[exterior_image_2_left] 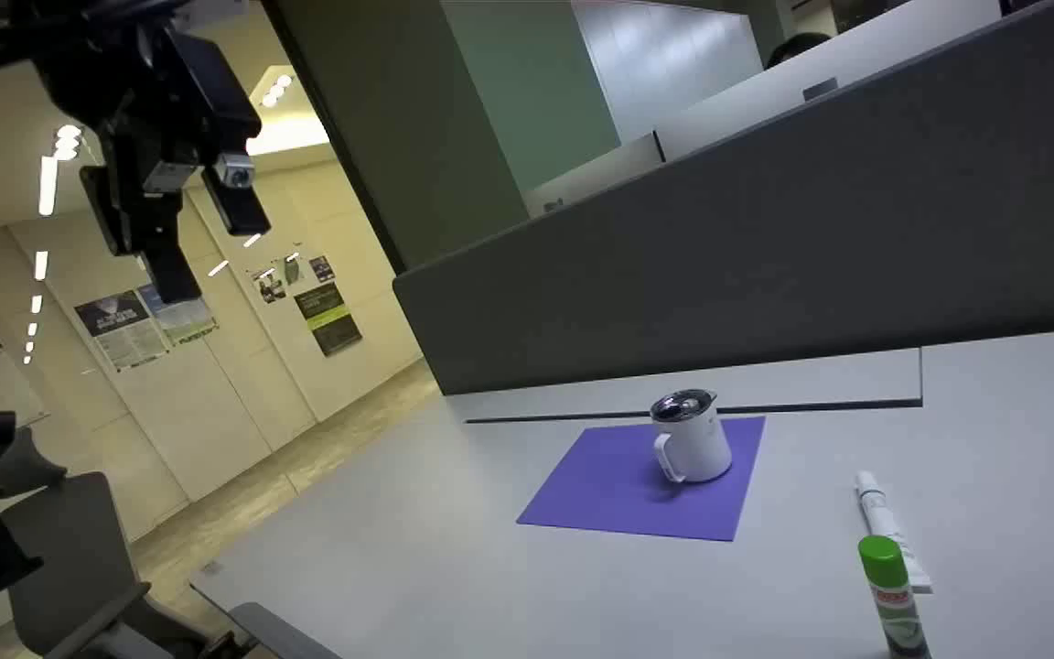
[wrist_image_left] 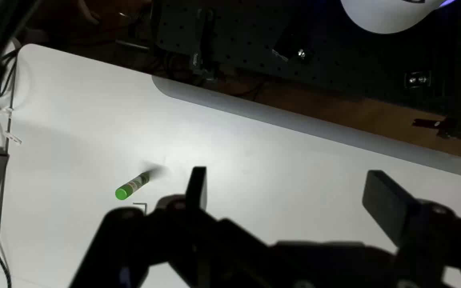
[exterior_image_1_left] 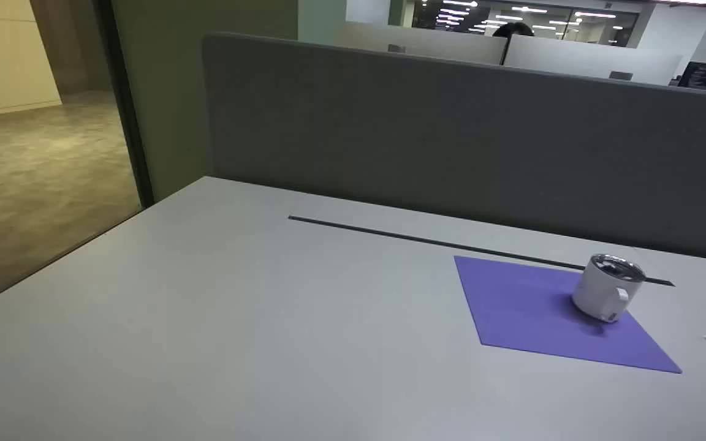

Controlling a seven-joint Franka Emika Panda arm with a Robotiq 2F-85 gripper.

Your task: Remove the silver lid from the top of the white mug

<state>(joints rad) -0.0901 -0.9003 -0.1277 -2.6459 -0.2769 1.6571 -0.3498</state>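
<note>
The white mug (exterior_image_1_left: 598, 297) stands upright on the purple mat (exterior_image_1_left: 518, 312) in an exterior view. The silver lid (exterior_image_1_left: 618, 267) sits on top of the mug at its rim. The mug (exterior_image_2_left: 699, 450), the lid (exterior_image_2_left: 682, 405) and the mat (exterior_image_2_left: 605, 499) also show in an exterior view, with the handle facing the near left. My gripper (exterior_image_2_left: 209, 247) hangs high above the desk at the upper left there, far from the mug. In the wrist view the gripper (wrist_image_left: 287, 180) is open, with nothing between its fingers. The mug, lid and mat are out of the wrist view.
A grey divider (exterior_image_1_left: 451, 141) stands along the desk's back edge behind the mug. A dark strip (exterior_image_1_left: 390, 234) lies in front of it. A white tube (exterior_image_2_left: 886, 522) and a green-capped stick (exterior_image_2_left: 893, 590) are right of the mat. The stick (wrist_image_left: 133, 185) also shows in the wrist view.
</note>
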